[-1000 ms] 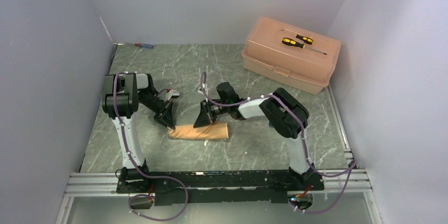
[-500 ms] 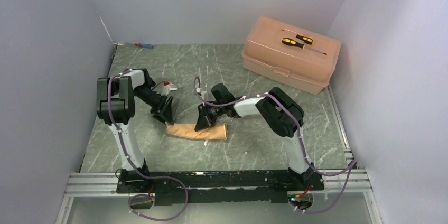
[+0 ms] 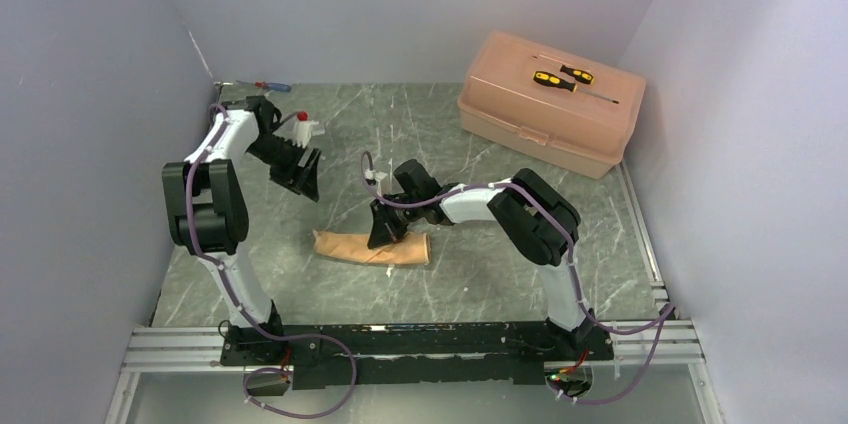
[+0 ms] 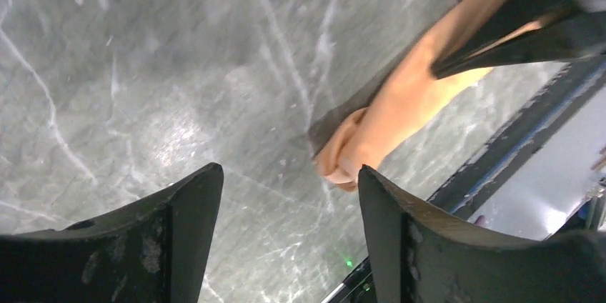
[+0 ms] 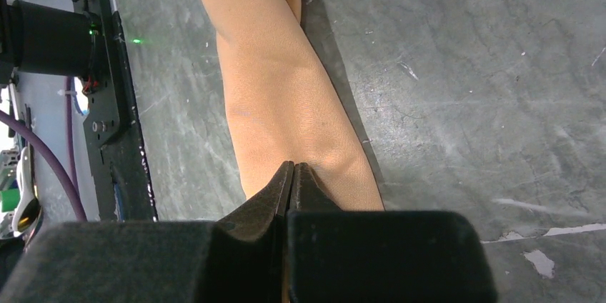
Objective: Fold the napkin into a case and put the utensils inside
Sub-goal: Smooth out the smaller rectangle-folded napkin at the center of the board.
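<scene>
While left end effector (image 4: 289, 174) gapes, closed right end effector (image 5: 291, 166) touches narrow folded napkin (image 5: 286, 88).

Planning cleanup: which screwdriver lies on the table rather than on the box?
The red-and-blue screwdriver, in the far left corner. The two yellow-and-black screwdrivers lie on the pink box.

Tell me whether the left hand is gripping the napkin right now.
No: the left hand is open with nothing between its fingers, and the napkin lies clear of it.
</scene>
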Controlling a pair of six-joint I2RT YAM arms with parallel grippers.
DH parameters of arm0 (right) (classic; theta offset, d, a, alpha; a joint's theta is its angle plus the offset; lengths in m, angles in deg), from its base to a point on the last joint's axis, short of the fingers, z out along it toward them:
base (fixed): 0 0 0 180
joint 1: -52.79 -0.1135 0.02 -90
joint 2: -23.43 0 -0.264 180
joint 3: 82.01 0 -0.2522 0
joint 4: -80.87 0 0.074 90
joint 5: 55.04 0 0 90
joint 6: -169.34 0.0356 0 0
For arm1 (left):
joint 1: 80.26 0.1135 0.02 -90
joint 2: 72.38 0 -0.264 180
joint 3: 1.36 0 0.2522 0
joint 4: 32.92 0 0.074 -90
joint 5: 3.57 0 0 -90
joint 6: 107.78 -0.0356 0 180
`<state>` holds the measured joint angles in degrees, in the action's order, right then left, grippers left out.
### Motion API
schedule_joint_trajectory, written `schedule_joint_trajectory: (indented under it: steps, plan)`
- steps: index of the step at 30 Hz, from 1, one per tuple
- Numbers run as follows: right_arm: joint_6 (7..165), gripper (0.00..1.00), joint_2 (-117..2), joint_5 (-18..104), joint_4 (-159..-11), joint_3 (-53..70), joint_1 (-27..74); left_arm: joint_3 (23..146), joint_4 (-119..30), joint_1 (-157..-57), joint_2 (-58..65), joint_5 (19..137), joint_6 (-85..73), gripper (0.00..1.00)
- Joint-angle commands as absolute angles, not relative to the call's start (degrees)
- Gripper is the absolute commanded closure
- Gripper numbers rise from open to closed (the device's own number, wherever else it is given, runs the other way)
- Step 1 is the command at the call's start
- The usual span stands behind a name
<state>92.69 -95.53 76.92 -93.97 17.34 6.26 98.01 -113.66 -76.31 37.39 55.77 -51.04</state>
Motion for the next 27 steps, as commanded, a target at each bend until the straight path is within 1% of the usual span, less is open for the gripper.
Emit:
schedule_joint_trajectory:
  steps: [1, 3, 5, 7, 9, 11, 14, 18, 23, 27]
  plan:
    - [90.2, 1.00, -96.5, 69.1, -91.4, 19.1, 6.1, 101.6, -119.9, -77.3, 33.0, 43.4, -51.1, 0.30]
    - [91.0, 1.00, -96.4, 70.3, -92.3, 19.0, 6.1, 99.6, -123.3, -77.8, 32.8, 35.2, -53.0, 0.39]
    - [92.0, 1.00, -96.2, 72.1, -93.3, 19.1, 6.1, 96.1, -126.4, -79.0, 33.7, 30.5, -56.1, 0.51]
    - [93.1, 1.00, -95.6, 73.4, -95.5, 20.0, 6.1, 91.6, -128.4, -80.0, 34.7, 28.5, -60.3, 0.60]
    - [94.2, 1.00, -95.2, 74.4, -96.9, 20.3, 6.1, 88.0, -129.2, -80.0, 35.5, 27.7, -64.4, 0.66]
    - [94.7, 1.00, -95.0, 74.7, -97.2, 20.2, 6.1, 86.4, -130.8, -80.0, 37.1, 28.1, -67.1, 0.74]
    - [94.9, 1.00, -94.9, 74.8, -97.4, 20.2, 6.1, 86.7, -131.5, -80.0, 39.1, 30.3, -69.1, 0.79]
    - [95.0, 1.00, -94.9, 74.6, -97.4, 20.4, 6.2, 86.0, -126.2, -81.5, 39.4, 36.7, -68.0, 0.83]
    - [95.4, 1.00, -94.6, 74.5, -97.6, 20.7, 6.4, 84.7, -116.3, -81.9, 40.0, 46.3, -63.7, 0.85]
    - [95.6, 1.00, -94.5, 74.6, -97.7, 20.6, 6.4, 84.8, -112.1, -82.0, 42.3, 51.2, -62.1, 0.87]
